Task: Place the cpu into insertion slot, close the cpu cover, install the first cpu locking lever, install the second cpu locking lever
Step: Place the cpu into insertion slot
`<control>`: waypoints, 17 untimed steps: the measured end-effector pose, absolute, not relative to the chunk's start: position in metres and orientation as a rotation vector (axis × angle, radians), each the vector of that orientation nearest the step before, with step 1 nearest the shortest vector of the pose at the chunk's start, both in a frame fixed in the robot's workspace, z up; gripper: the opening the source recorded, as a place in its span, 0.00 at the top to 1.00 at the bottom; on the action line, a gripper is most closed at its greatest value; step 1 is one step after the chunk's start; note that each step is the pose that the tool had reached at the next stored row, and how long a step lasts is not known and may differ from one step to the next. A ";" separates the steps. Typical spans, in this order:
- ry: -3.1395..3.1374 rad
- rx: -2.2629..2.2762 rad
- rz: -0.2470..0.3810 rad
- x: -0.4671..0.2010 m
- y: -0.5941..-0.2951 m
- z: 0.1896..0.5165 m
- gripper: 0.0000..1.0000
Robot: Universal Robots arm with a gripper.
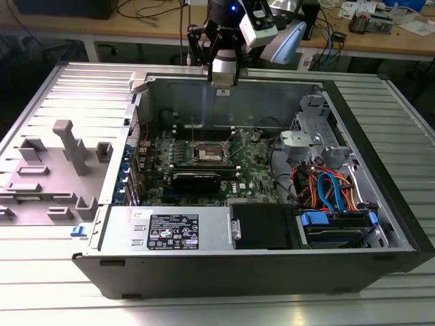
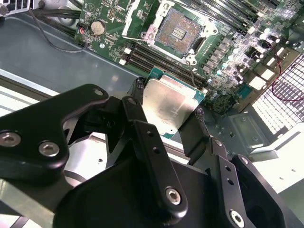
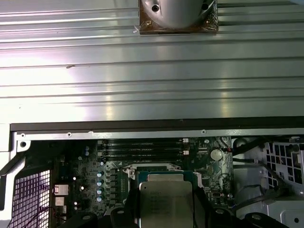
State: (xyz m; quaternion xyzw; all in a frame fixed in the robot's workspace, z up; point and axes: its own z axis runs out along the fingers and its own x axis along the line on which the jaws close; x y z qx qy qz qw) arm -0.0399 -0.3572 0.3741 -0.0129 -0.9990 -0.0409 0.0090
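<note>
One tool [image 2: 169, 98] is in use, and its two black fingers [image 2: 137, 107] are clamped on opposite edges of the cpu [image 2: 171, 107]. The cpu's silver-grey metal top faces the camera in both wrist views, with a thin green edge showing along one side. The first wrist view shows the same grip, with the cpu [image 3: 165, 204] held between the dark fingers [image 3: 200, 209].

In the exterior view, the tool [image 1: 223, 80] hangs at the upper centre of the frame, above the rear wall of the open computer case [image 1: 272, 102]. It is well apart from the motherboard [image 1: 262, 173] below.

The insertion slot [image 2: 178, 29] lies uncovered on the green board, and its dark contact field is visible inside a silver rim. No chip sits in it. In the exterior view, the insertion slot [image 1: 207, 153] is near the centre of the frame. The cpu cover [image 2: 137, 16] appears as a silver frame raised at one side of the slot. Long black memory slots [image 2: 156, 59] run between the slot and the held cpu in the second wrist view. A round coin cell [image 2: 98, 27] sits near the board edge.

The case rests on a ribbed metal tabletop [image 1: 68, 285]. Grey fixture blocks [image 1: 68, 146] stand at the exterior view's left.
</note>
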 end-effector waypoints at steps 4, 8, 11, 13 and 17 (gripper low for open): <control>-3.121 -0.041 -0.128 -0.040 -0.360 0.374 0.45; -3.121 -0.098 -0.128 -0.040 -0.360 0.374 0.45; -3.120 -0.141 -0.129 -0.040 -0.360 0.373 0.45; -3.120 -0.143 -0.129 -0.040 -0.360 0.373 0.45; -3.120 -0.143 -0.129 -0.040 -0.361 0.373 0.45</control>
